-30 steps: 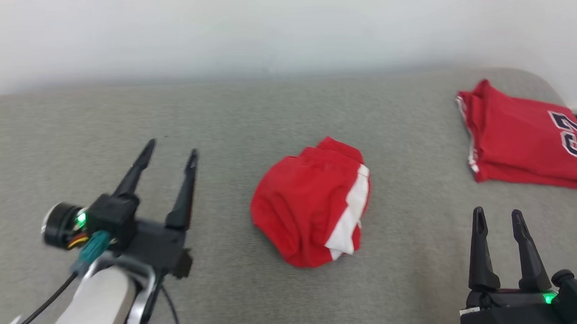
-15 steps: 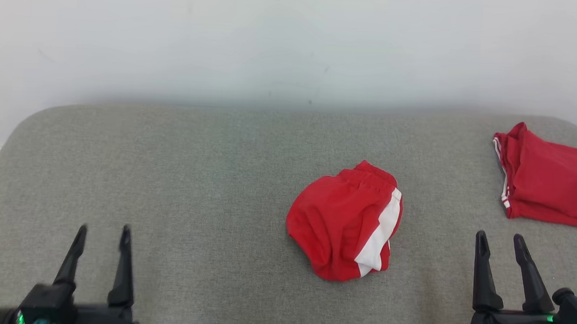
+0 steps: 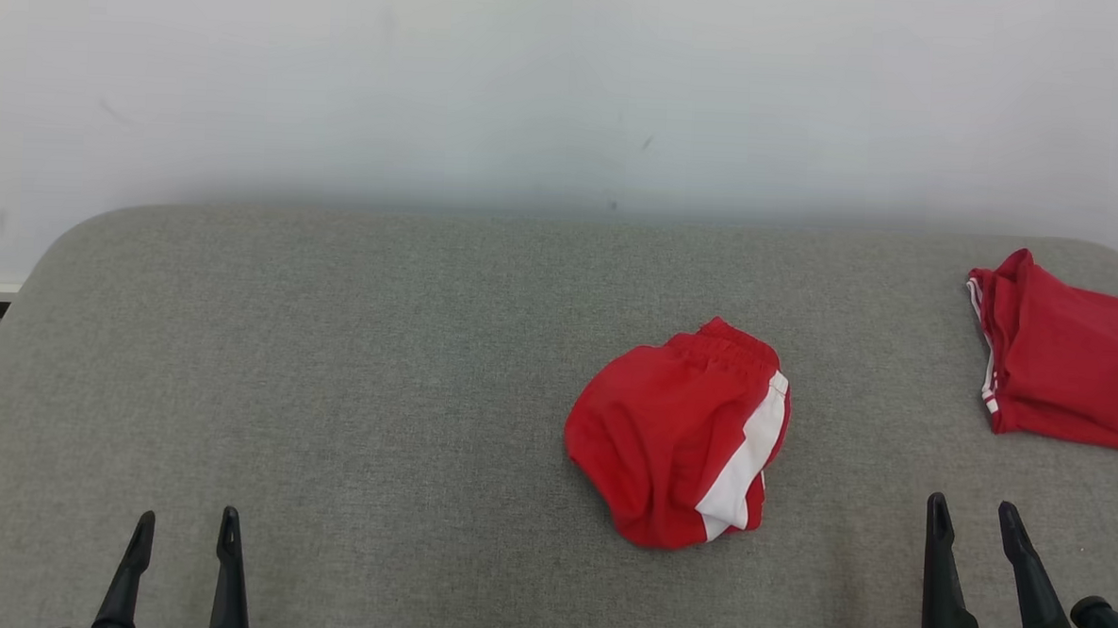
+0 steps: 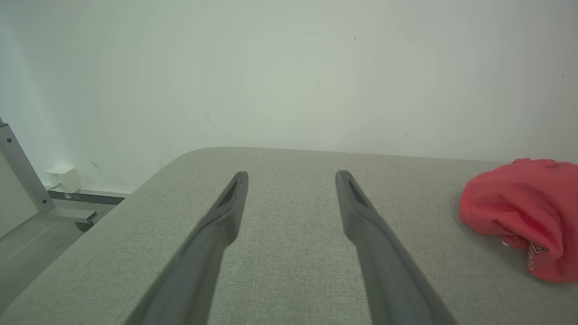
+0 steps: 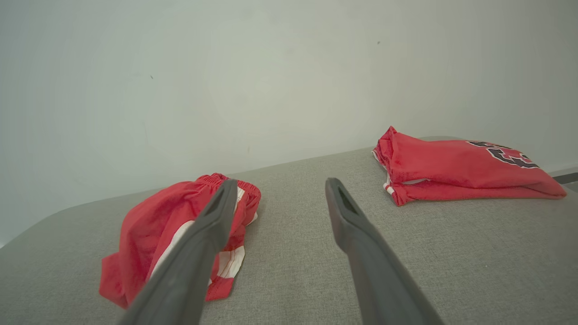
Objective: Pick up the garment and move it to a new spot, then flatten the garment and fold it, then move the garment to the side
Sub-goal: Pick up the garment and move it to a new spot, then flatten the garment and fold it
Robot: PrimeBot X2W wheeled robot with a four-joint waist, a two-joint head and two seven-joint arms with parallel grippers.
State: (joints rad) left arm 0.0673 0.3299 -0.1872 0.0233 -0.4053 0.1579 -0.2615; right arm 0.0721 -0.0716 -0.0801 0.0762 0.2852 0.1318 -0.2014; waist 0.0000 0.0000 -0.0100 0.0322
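The garment [image 3: 667,432] is a crumpled pair of red shorts with a white side stripe, bunched in a heap right of the middle of the grey padded surface [image 3: 330,361]. My left gripper [image 3: 186,524] is open at the lower left, far from the heap, with nothing between its fingers. My right gripper [image 3: 972,511] is open at the lower right, a short way right of and nearer than the heap. In the left wrist view the open left gripper [image 4: 291,176] points at bare surface, with the garment [image 4: 519,212] off to the right. The right wrist view has the open right gripper [image 5: 280,183] and the garment [image 5: 149,230] partly behind its left finger.
A folded red jersey [image 3: 1075,374] with dark lettering lies at the surface's far right edge, also seen folded in the right wrist view [image 5: 451,167]. A pale wall stands close behind. Past the rounded left corner are a metal frame leg [image 4: 22,176] and a small white box [image 4: 63,178].
The head camera has turned left and tilted. My left gripper has drawn back from a raised, forward pose to the bottom left edge. The garment and the right gripper stay where they were.
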